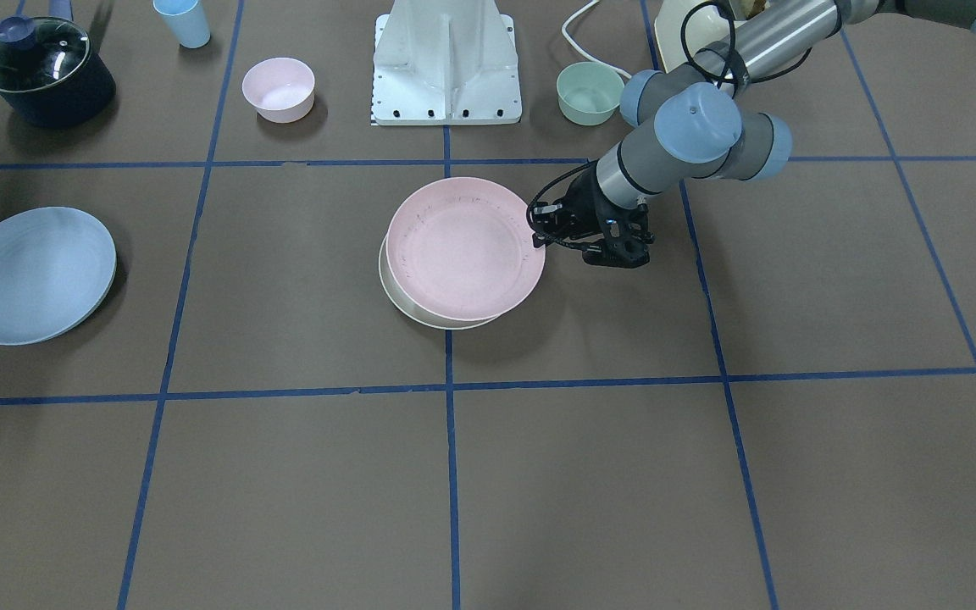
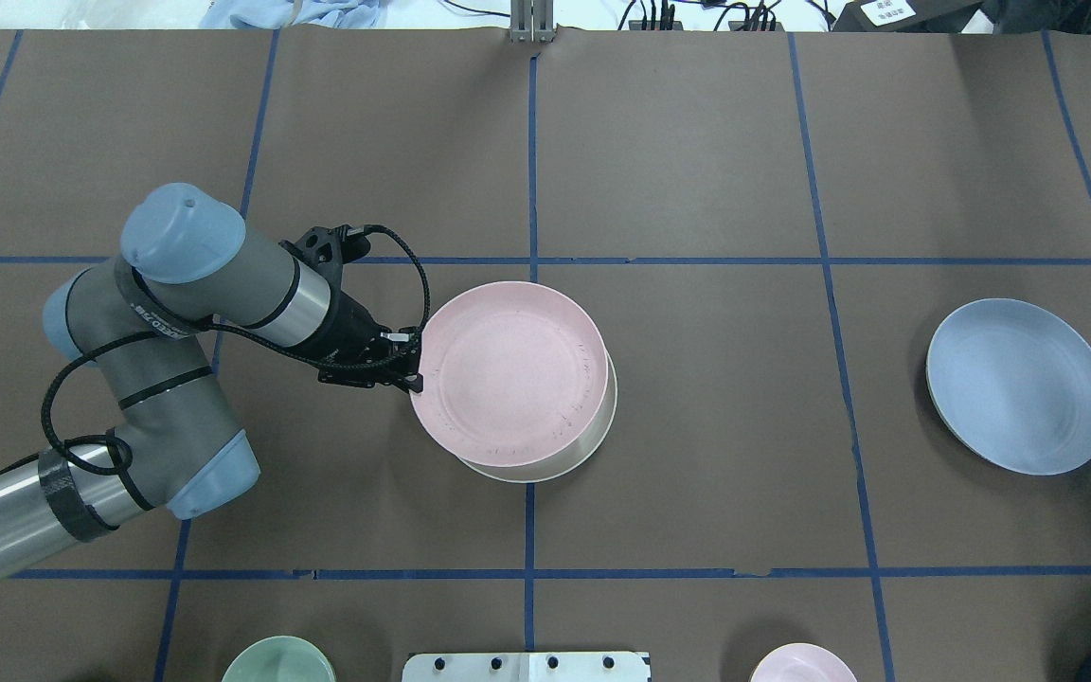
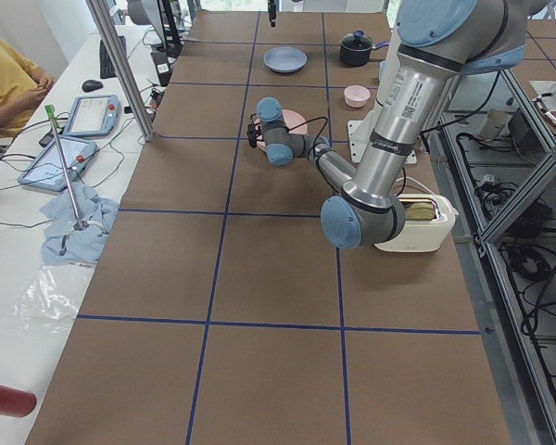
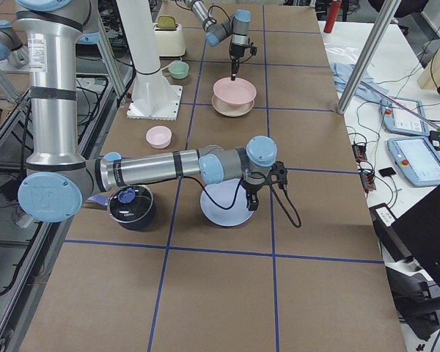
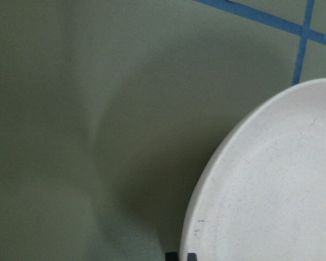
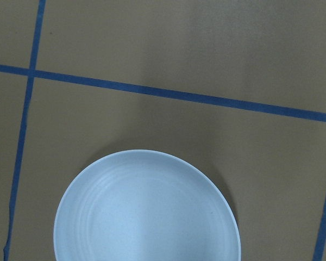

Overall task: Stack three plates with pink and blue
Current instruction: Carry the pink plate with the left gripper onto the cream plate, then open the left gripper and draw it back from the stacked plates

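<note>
Plates are in two places. The pink plate [image 2: 508, 369] is held above the cream plate [image 2: 585, 445], shifted toward the left gripper [image 2: 410, 367] so that a cream crescent shows on the side away from it. That gripper is at the pink plate's near rim, fingers pointing down. It pinches the rim, the fingers nearly closed. The left wrist view shows only the rim curving past, with dark fingertips [image 5: 173, 256] at the bottom edge on both sides of it.

The blue plate [image 2: 1019, 384] lies alone, well apart, beyond the cream plate from the left gripper. The right side view shows the right gripper [image 4: 251, 204] hanging above it, with the plate filling the lower half of the right wrist view. No fingers appear there, so the gripper's opening cannot be told.

Back toward the robot's base stand a green bowl [image 1: 590, 93], a pink bowl [image 1: 279, 87], a blue cup [image 1: 183, 21] and a lidded pot [image 1: 43, 72].
</note>
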### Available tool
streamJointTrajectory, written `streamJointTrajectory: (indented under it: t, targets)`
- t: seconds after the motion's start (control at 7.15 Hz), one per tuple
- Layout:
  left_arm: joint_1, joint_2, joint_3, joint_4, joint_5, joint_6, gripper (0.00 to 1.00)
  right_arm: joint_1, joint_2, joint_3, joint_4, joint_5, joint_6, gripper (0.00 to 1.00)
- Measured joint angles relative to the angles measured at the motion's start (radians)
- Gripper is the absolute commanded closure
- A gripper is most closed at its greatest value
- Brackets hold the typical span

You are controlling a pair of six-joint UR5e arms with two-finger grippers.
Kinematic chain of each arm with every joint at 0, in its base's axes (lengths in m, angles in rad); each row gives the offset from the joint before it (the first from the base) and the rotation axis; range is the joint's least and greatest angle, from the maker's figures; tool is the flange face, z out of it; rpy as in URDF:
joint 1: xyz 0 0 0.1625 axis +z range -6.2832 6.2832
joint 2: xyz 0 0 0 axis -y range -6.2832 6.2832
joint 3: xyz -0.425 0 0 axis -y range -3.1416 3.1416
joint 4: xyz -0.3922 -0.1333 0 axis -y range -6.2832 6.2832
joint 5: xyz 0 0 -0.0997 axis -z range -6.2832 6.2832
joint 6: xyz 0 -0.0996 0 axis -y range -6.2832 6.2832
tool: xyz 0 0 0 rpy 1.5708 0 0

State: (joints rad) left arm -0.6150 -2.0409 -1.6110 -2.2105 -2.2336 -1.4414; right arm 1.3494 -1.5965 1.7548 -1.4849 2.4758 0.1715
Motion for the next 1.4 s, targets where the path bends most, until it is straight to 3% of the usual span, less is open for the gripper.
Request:
streamJointTrajectory:
  t: [0.14,0.28,0.56,0.98,1.4]
  targets:
    - [0.019,-0.001,-0.003,0.0,0.024,0.0,0.86,0.0,-0.001,0.0,0.0,0.0,0.002,0.0]
    - [0.029,-0.002,-0.003,0.0,0.044,0.0,0.01,-0.001,-0.001,-0.001,0.0,0.0,0.003,0.0]
    - [0.033,0.002,-0.023,0.013,0.072,-0.045,0.0,-0.001,-0.002,-0.003,0.0,0.0,0.002,0.0]
    - [-0.03,0.024,-0.146,0.069,0.072,-0.083,0.0,-0.015,0.002,-0.02,0.013,-0.001,0.002,0.0]
    - [-0.107,0.105,-0.251,0.11,0.048,0.064,0.0,-0.044,0.006,-0.158,0.188,-0.003,0.077,0.01]
